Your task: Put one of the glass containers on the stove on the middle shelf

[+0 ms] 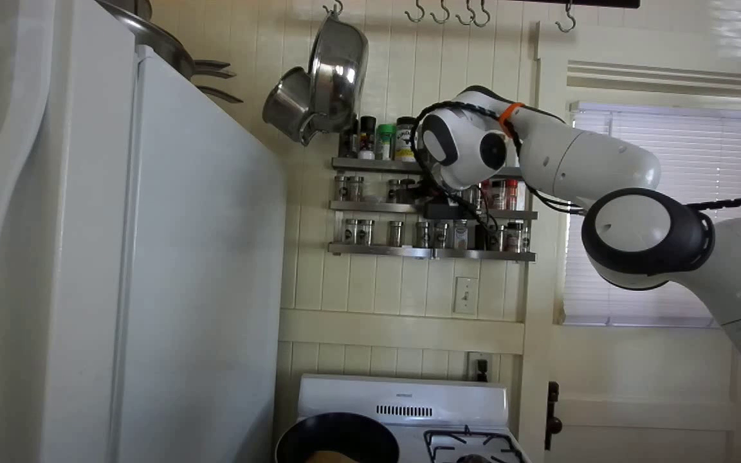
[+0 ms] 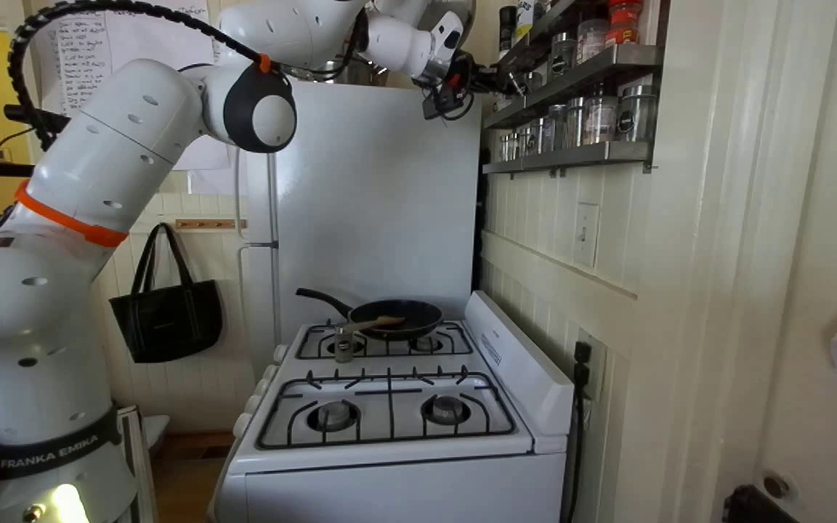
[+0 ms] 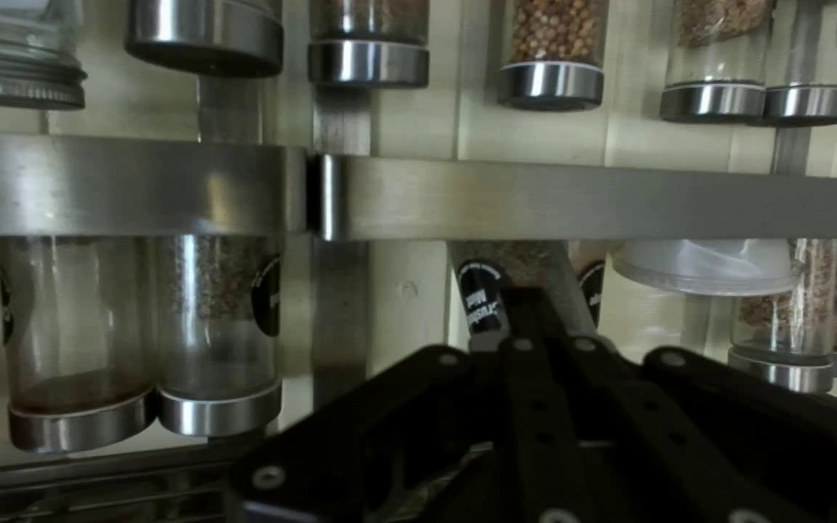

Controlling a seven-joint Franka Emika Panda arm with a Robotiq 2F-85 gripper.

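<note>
Glass container (image 3: 513, 263) with mint label: on middle shelf (image 3: 607, 200), tilted. Fingers (image 3: 538, 396): pressed together, overlapping it in wrist view; can't tell if touching. Probably final straightening: nudge slowly, low force, tip upright, spare neighbouring jars (image 3: 782, 319), then back off straight. Another jar (image 2: 344, 347): on stove (image 2: 418, 483), likely not needed.

So the stove (image 2: 404, 479) is sitting right by the fridge (image 2: 382, 196), a pan (image 2: 405, 327) is resting on its fridge-side grate (image 2: 404, 355), one jar (image 2: 344, 347) is standing near the pan, and up on the wall (image 1: 386, 283) the middle shelf (image 1: 374, 207) is hanging between top shelf (image 1: 374, 164) and bottom shelf (image 1: 380, 249).
</note>
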